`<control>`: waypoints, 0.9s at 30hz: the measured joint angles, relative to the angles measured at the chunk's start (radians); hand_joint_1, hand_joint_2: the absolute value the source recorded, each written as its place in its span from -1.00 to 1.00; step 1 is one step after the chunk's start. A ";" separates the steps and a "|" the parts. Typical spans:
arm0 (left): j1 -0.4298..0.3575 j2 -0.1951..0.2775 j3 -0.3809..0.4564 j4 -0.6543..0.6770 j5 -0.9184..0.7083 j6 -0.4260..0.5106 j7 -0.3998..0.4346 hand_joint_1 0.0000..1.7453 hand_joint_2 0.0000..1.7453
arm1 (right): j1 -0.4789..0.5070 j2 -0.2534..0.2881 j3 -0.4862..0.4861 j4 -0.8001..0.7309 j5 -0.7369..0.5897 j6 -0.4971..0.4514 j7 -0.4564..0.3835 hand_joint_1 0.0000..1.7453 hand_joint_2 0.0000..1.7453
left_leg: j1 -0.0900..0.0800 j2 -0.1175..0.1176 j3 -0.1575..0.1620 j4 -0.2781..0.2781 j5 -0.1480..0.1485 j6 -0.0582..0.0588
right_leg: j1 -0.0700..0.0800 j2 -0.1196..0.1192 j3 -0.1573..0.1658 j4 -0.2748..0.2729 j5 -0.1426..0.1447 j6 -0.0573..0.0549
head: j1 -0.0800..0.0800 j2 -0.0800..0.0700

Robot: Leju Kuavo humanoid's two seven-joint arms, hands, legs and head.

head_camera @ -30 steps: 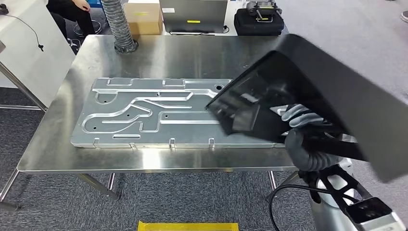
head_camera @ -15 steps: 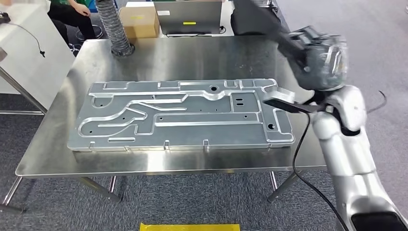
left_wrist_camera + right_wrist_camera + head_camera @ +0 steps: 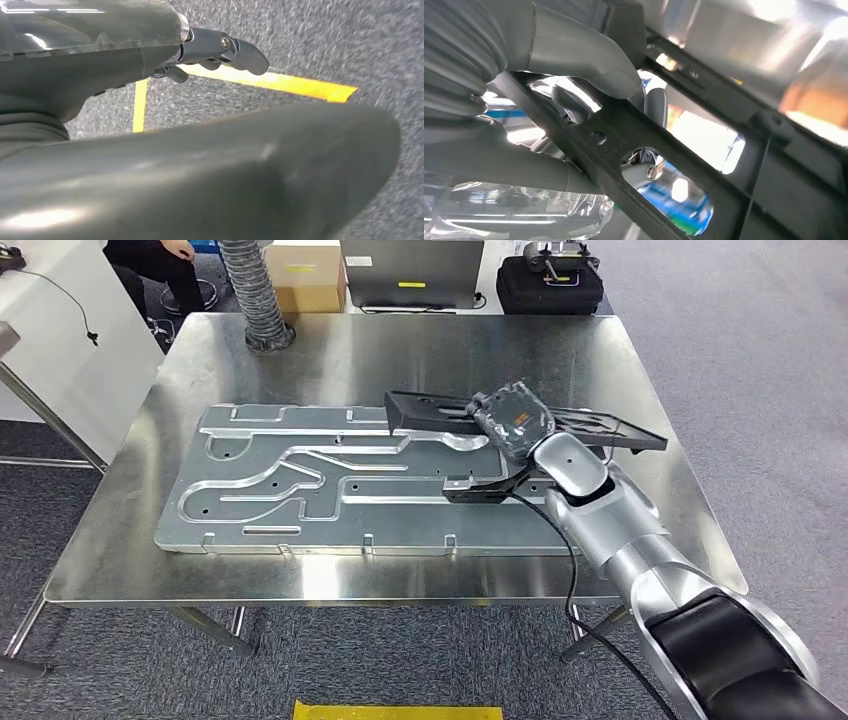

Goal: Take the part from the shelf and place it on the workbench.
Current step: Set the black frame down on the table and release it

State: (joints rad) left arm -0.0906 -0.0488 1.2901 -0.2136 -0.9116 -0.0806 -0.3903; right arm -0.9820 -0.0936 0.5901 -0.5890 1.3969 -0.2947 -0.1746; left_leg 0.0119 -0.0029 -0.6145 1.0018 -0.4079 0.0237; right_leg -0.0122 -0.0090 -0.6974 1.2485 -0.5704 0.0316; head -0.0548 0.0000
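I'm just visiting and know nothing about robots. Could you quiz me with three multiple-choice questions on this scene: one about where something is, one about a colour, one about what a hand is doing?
1. Where is the black part right now?
A. On the floor
B. Over the far right side of the large metal plate on the workbench
C. On the cardboard box

2. What colour is the tape on the floor near the left hand?
A. Yellow
B. Red
C. White

3. What is the right hand doing?
A. Hanging free
B. Pressing the laptop
C. Holding the black part

Answers:
1 B, the head view shows the part above the plate's far right area.
2 A, the left wrist view shows yellow strips on grey carpet.
3 C, the right wrist view shows its fingers wrapped around a bar of the part.
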 joint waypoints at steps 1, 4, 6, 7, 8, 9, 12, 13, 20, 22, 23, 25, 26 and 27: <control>0.000 0.000 0.000 0.000 0.001 0.000 -0.002 -1.00 -1.00 | -0.003 0.017 0.015 0.032 0.008 0.006 0.005 1.00 1.00 | 0.000 -0.002 0.001 0.001 -0.002 0.001 | -0.001 0.000 -0.027 0.047 -0.008 0.001 | 0.000 0.000; 0.004 0.000 0.000 0.000 0.002 -0.003 -0.009 -1.00 -1.00 | -0.012 0.061 0.051 0.101 0.026 0.026 0.026 1.00 1.00 | 0.000 -0.009 0.006 0.009 -0.010 -0.004 | -0.003 0.000 -0.002 -0.040 0.074 -0.003 | 0.000 0.000; 0.005 0.000 0.000 0.000 0.002 -0.007 -0.016 -1.00 -1.00 | -0.025 0.086 0.068 0.134 0.029 0.033 0.042 1.00 1.00 | -0.003 -0.011 0.006 0.016 -0.017 -0.012 | 0.001 0.001 0.053 -0.170 0.131 -0.012 | 0.000 0.000; 0.005 0.000 0.000 0.000 0.002 -0.009 -0.018 -1.00 -1.00 | -0.030 0.097 0.076 0.147 0.030 0.034 0.049 1.00 1.00 | -0.004 -0.012 0.005 0.019 -0.019 -0.017 | 0.004 0.002 0.067 -0.205 0.140 -0.017 | 0.000 0.000; 0.005 0.000 0.000 0.000 0.002 -0.010 -0.021 -1.00 -1.00 | -0.034 0.108 0.082 0.159 0.031 0.034 0.054 1.00 1.00 | -0.005 -0.012 0.004 0.018 -0.020 -0.022 | 0.007 0.004 0.071 -0.217 0.137 -0.021 | 0.000 0.000; 0.005 0.000 0.000 0.000 0.001 -0.011 -0.023 -1.00 -1.00 | -0.035 0.118 0.087 0.169 0.031 0.034 0.060 1.00 1.00 | -0.005 -0.011 0.004 0.016 -0.020 -0.027 | 0.009 0.005 0.071 -0.221 0.137 -0.025 | 0.000 0.000; 0.009 0.000 0.000 0.000 -0.005 -0.021 -0.041 -1.00 -1.00 | -0.036 0.143 0.095 0.193 0.030 0.034 0.076 1.00 1.00 | -0.002 -0.008 -0.006 0.046 -0.045 -0.044 | 0.003 0.005 0.081 -0.235 0.143 -0.044 | 0.000 0.000; 0.009 0.000 0.000 0.000 -0.007 -0.025 -0.049 -1.00 -0.50 | -0.036 0.150 0.096 0.199 0.029 0.034 0.079 0.50 0.50 | -0.001 -0.006 -0.025 0.090 -0.071 -0.049 | 0.001 0.005 0.084 -0.240 0.144 -0.049 | 0.000 0.000; 0.013 0.000 -0.002 0.000 -0.025 -0.028 -0.065 -1.00 0.50 | -0.018 0.168 0.102 0.237 0.005 0.040 0.088 -1.00 -1.00 | 0.004 -0.003 -0.057 0.147 -0.055 -0.060 | 0.001 0.006 0.093 -0.235 0.135 -0.048 | 0.000 0.000; 0.013 0.000 -0.003 0.000 -0.030 -0.025 -0.063 -1.00 -0.50 | -0.017 0.170 0.099 0.242 -0.014 0.038 0.084 -1.00 -1.00 | 0.003 -0.003 -0.005 0.040 -0.020 -0.051 | 0.005 0.008 0.092 -0.230 0.131 -0.039 | 0.000 0.000; 0.012 0.000 -0.003 0.000 -0.032 -0.023 -0.064 -1.00 -1.00 | -0.016 0.171 0.094 0.245 -0.033 0.036 0.073 -1.00 -1.00 | 0.001 -0.004 0.004 0.021 -0.019 -0.045 | 0.007 0.009 0.091 -0.229 0.130 -0.034 | 0.000 0.000; 0.012 0.000 -0.003 0.000 -0.032 -0.019 -0.066 -1.00 -1.00 | -0.011 0.174 0.072 0.247 -0.092 0.031 0.033 -1.00 -1.00 | 0.000 -0.005 0.005 0.018 -0.018 -0.031 | 0.009 0.009 0.091 -0.230 0.131 -0.024 | 0.000 0.000; 0.012 0.000 -0.003 0.000 -0.033 -0.017 -0.067 -1.00 -1.00 | -0.008 0.175 0.056 0.247 -0.131 0.029 0.006 -1.00 -1.00 | 0.001 -0.005 0.006 0.015 -0.017 -0.025 | 0.008 0.009 0.090 -0.225 0.126 -0.018 | 0.000 0.000; 0.012 0.000 -0.003 0.000 -0.033 -0.015 -0.067 -1.00 -1.00 | -0.007 0.176 0.036 0.246 -0.174 0.028 -0.026 -1.00 -1.00 | 0.002 -0.005 0.008 0.011 -0.014 -0.019 | 0.007 0.009 0.082 -0.207 0.112 -0.013 | 0.000 0.000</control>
State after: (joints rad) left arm -0.0789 -0.0492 1.2867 -0.2136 -0.9446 -0.0959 -0.4570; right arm -0.9892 0.0822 0.6265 -0.3426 1.2233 -0.2671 -0.2006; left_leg 0.0144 -0.0075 -0.6066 1.0128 -0.4221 0.0049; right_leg -0.0051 0.0001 -0.6150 1.0418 -0.4585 0.0186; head -0.0549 0.0000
